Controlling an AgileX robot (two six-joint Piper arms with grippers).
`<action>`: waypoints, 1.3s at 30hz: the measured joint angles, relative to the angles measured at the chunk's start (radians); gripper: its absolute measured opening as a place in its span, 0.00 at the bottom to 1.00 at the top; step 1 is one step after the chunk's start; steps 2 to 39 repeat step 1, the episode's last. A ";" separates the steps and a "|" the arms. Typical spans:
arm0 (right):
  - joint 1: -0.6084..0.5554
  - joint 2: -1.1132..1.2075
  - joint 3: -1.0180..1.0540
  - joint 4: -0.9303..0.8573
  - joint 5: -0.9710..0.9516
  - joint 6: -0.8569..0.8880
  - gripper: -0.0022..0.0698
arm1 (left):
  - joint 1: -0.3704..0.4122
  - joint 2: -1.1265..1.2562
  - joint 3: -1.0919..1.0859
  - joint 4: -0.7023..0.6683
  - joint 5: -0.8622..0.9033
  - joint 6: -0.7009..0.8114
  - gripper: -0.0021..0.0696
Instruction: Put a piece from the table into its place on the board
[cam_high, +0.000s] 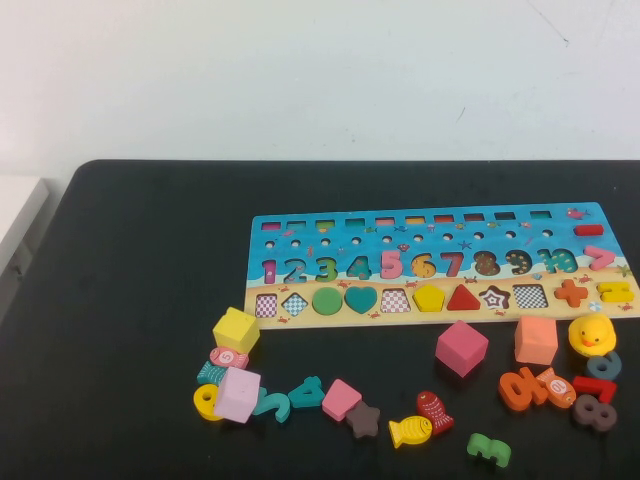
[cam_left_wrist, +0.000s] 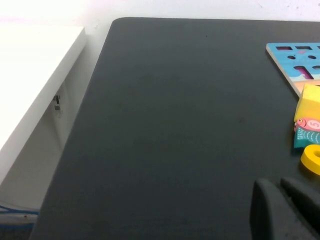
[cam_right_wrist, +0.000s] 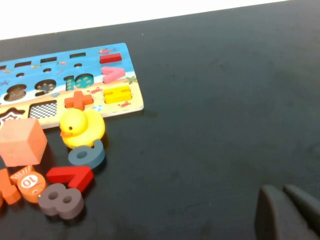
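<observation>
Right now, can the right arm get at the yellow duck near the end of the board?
Probably yes. The right hand hangs over bare table, and nothing stands between it and the duck. The left hand is parked far off by the board's other end.

The board (cam_high: 440, 265) shows numerals 1 to 10; an orange fish piece (cam_right_wrist: 31, 181) reads "10".

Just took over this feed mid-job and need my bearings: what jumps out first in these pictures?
The long blue wooden puzzle board lies across the middle of the black table, with bright loose pieces strewn along its near edge, notably a yellow rubber duck at the right end. Neither arm shows from above; the left gripper and right gripper hang over bare table, holding nothing.
</observation>
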 joint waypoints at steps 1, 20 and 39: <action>0.000 0.000 0.000 0.000 0.000 0.000 0.06 | 0.000 0.000 0.000 0.000 0.000 0.006 0.03; 0.000 0.000 0.000 0.000 0.000 0.000 0.06 | 0.000 0.000 0.000 0.000 0.000 0.006 0.03; 0.000 0.000 0.000 0.000 0.000 0.000 0.06 | 0.000 0.000 0.000 0.000 0.000 0.006 0.03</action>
